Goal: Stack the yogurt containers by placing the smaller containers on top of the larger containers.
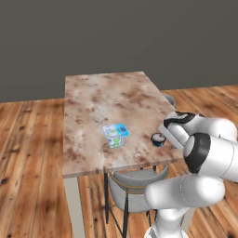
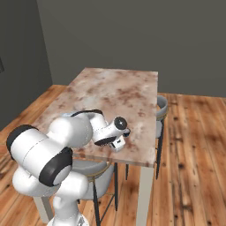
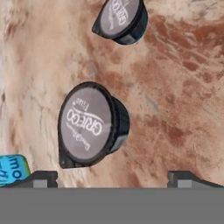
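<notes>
We see the marbled brown-and-cream counter [image 1: 97, 100] filling the centre of the left base view, with the squarish white yogurt tub with a light-blue lid [image 1: 115, 135] lying just below mid-frame. To its right, near the counter's right edge, sits a small round dark cup with a pale top [image 1: 158, 139], close beside the white arm. In the hand view this nearer dark cup [image 3: 92, 124] occupies the centre-left (its pale lid bears printed lettering), while a second small dark cup [image 3: 121, 19] sits at the upper middle, apart from the first. A corner of the blue lid [image 3: 13, 169] shows at the lower left. The end effector [image 3: 113, 178] has its two dark tips spread wide at the bottom of the frame, holding nothing. A grey chair [image 1: 135, 183] stands under the counter's near edge.
</notes>
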Available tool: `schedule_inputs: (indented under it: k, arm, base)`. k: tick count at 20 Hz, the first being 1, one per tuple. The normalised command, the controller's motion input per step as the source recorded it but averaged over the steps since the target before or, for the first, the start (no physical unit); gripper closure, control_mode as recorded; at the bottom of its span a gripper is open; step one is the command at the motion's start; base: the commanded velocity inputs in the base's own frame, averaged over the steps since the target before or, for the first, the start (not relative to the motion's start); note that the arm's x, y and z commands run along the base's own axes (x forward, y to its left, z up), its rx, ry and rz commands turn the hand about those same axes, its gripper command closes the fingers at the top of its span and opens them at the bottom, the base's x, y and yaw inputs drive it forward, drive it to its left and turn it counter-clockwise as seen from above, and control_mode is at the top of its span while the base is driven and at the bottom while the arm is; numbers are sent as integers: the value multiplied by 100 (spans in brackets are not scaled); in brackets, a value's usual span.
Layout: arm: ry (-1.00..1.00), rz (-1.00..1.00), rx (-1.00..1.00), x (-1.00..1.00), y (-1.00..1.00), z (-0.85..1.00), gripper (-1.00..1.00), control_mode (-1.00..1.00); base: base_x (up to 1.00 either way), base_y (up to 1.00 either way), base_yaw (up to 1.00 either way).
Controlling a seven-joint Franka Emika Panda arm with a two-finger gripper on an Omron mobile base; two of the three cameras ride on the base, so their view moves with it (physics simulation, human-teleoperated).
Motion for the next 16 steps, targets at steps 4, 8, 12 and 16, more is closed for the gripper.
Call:
schedule_inputs:
  k: [4,8,12,16]
  arm:
    - [0,0,0,16,-2,-14,-100,-100]
    - [0,0,0,17,0,-14,-100,-100]
    - [0,0,0,14,0,-12,-100,-100]
    - [0,0,0,13,0,-14,-100,-100]
  base:
    - [0,0,0]
    - [0,0,0]
    - [0,0,0]
    - [0,0,0]
